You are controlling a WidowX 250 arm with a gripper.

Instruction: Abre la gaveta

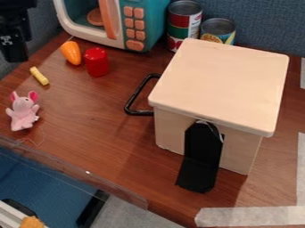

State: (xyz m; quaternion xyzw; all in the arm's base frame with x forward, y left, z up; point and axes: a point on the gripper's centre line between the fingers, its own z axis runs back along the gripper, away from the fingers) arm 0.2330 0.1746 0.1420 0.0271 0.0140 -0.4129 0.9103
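The black gripper (13, 43) hangs at the upper left edge, left of the toy microwave and well away from the box. A pale wooden box (220, 84) stands right of centre with a flat lid on top. On its left side a black bar handle (137, 95) sticks out, and nothing touches it. Whether that side is a drawer front cannot be told, since the lid and the angle hide it. A black flap (202, 156) hangs down the box's front side and bends out onto the table.
A teal toy microwave (154, 22) and cans (184, 22) stand at the back. An orange toy (71, 52), a red can-like toy (96, 62), a yellow piece (39, 76) and a pink plush (24, 111) lie left of the handle. A transparent strip (77, 169) runs along the table's front edge.
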